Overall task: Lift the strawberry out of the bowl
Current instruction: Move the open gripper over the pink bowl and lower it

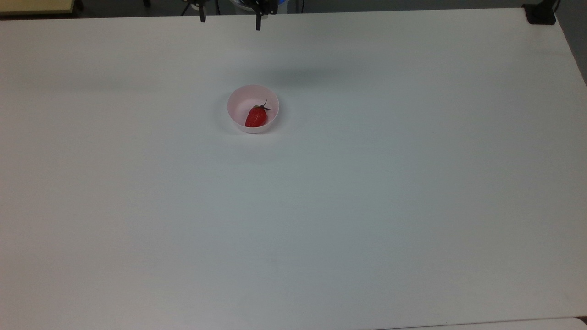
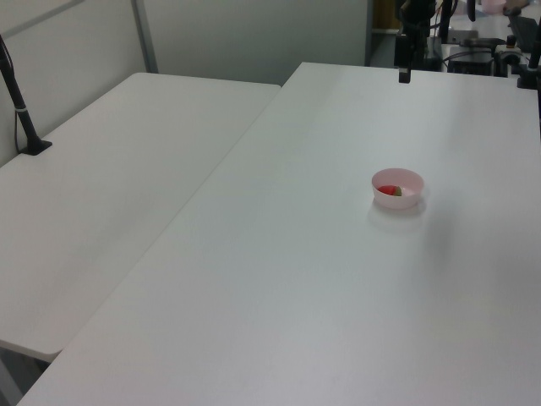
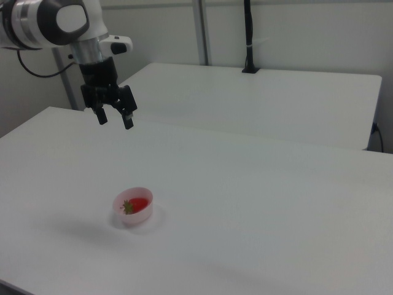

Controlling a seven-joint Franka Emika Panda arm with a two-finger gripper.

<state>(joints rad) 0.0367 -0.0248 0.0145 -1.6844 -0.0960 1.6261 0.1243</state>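
surface [image 1: 367, 206]: broad, white, matte | second white surface [image 2: 110, 169]: butted alongside it, a thin seam between | black post [image 2: 19, 106]: clamped on the second surface, at 9 o'clock in the left view | grey partition wall [image 3: 295, 31]: behind both

Even, diffuse overhead lighting; no glare on the table [image 1: 367, 206]. Soft, faint shadows lie beside the bowl [image 1: 253, 109] in the top view and right view. Slight grain; colours are cool and washed-out.
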